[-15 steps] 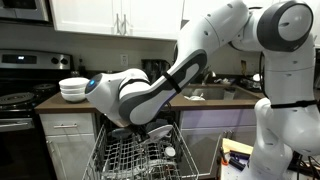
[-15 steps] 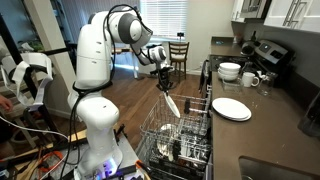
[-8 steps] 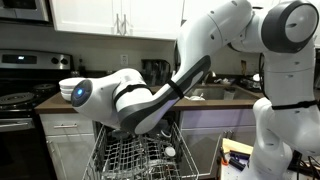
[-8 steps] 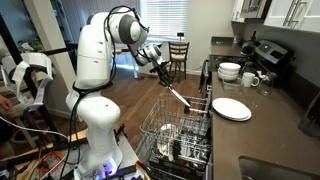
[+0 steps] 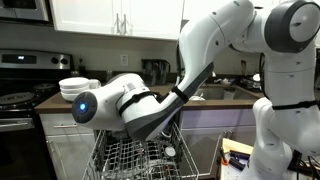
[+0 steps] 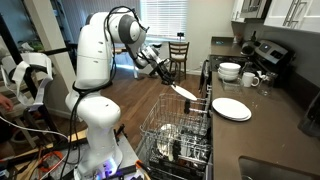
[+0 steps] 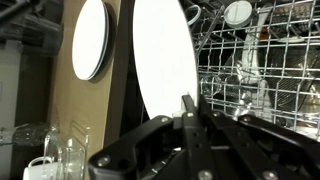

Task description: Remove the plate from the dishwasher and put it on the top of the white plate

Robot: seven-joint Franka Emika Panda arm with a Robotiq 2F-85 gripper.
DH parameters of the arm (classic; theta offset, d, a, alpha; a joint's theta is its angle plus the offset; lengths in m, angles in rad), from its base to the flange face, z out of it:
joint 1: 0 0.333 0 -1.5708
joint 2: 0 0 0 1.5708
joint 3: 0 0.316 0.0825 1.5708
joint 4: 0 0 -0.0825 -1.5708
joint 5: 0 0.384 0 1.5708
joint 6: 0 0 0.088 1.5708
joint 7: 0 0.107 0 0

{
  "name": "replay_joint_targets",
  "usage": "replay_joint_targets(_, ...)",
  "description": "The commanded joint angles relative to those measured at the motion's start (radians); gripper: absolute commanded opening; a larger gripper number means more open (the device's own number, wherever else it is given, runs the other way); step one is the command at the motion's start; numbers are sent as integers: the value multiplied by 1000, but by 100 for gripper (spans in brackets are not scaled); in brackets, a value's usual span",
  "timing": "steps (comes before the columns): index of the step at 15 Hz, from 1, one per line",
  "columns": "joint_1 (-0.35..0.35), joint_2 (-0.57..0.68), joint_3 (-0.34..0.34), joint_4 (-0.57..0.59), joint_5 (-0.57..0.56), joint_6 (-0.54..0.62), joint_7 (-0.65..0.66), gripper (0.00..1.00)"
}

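My gripper (image 6: pixel 165 76) is shut on the rim of a white plate (image 6: pixel 184 92) and holds it tilted in the air above the dishwasher's wire rack (image 6: pixel 172 128). In the wrist view the held plate (image 7: pixel 165 55) rises edge-on from my fingers (image 7: pixel 188 100), with the rack (image 7: pixel 262 62) on one side. A flat white plate (image 6: pixel 231 108) lies on the brown counter beside the rack; it also shows in the wrist view (image 7: pixel 90 38). In an exterior view my arm (image 5: pixel 130 103) hides the gripper and the held plate above the rack (image 5: pixel 132 158).
A stack of deep white bowls (image 6: pixel 230 71) and a mug (image 6: pixel 251 79) stand on the counter beyond the flat plate, near the stove (image 6: pixel 264 52). More dishes sit in the rack (image 6: pixel 190 147). Glasses (image 7: pixel 55 150) show in the wrist view. A sink (image 5: pixel 205 92) lies behind.
The held plate has swung from hanging nearly upright over the rack to a flatter tilt and moved toward the counter. My arm has shifted with it.
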Motion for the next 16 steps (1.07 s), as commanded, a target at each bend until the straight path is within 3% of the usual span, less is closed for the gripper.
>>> replay_joint_targets(1,17,-33,10,-54,-107,-22,152,2)
replay_joint_targets(2,17,-30,13,-59,-122,-23,181,2)
replay_joint_targets(3,-5,2,23,-26,-74,-6,121,6)
replay_joint_targets(8,-3,2,27,-38,-94,-6,165,6)
replay_joint_targets(9,-3,2,27,-38,-94,-6,165,2)
replay_joint_targets(16,25,25,33,-34,-196,-29,221,2)
